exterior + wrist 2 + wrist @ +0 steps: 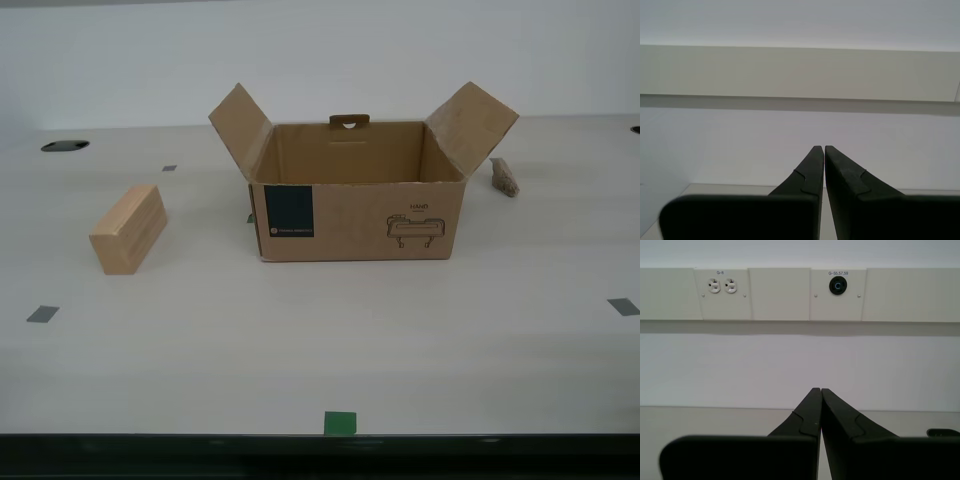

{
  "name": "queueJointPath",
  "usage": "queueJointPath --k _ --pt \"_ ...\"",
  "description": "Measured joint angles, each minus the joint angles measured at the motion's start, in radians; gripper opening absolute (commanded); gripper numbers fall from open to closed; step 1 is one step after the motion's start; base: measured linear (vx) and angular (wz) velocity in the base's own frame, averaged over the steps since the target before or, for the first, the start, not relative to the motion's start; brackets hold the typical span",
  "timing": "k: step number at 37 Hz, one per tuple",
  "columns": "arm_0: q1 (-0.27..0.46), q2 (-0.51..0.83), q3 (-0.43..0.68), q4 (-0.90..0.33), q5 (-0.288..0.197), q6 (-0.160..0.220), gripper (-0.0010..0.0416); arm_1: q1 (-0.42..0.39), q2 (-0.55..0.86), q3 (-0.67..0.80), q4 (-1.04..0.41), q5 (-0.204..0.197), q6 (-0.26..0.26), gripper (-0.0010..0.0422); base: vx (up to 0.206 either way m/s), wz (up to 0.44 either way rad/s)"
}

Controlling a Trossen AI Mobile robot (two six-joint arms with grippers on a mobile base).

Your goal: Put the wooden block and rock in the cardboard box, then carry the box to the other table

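- the cardboard box (355, 205) stands open near the middle of the pale surface (300, 350) in the exterior view, both side flaps raised and splayed outward, its handle tab on the far wall.
- the wooden block (129, 228) lies at about 9 o'clock from the box, well apart from it, resting flat; its long axis runs from near end toward about 1 o'clock in the exterior view.
- the rock (504, 177) sits at about 2 o'clock from the box, just beyond the raised flap on the exterior view's right, close to that flap but not touching as far as i can tell.
- my first tool (817, 390) has its jaws pressed together with nothing between them; it looks at a wall with outlets, not at any task thing.
- my second tool (820, 147) is likewise closed and empty, facing a bare wall.
- neither arm shows in the exterior view, so i cannot tell which is nearer the block or the rock.
- judgement: nothing is loaded yet; the first pick calls for a tool opening wide across the block's short sides.
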Motion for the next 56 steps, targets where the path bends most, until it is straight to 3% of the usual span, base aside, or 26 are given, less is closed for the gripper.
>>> queueJointPath --k 56 --pt "-0.001 0.000 0.000 0.000 0.000 0.000 0.0000 0.000 0.000 0.000 0.000 0.000 0.000 0.0000 0.000 0.000"
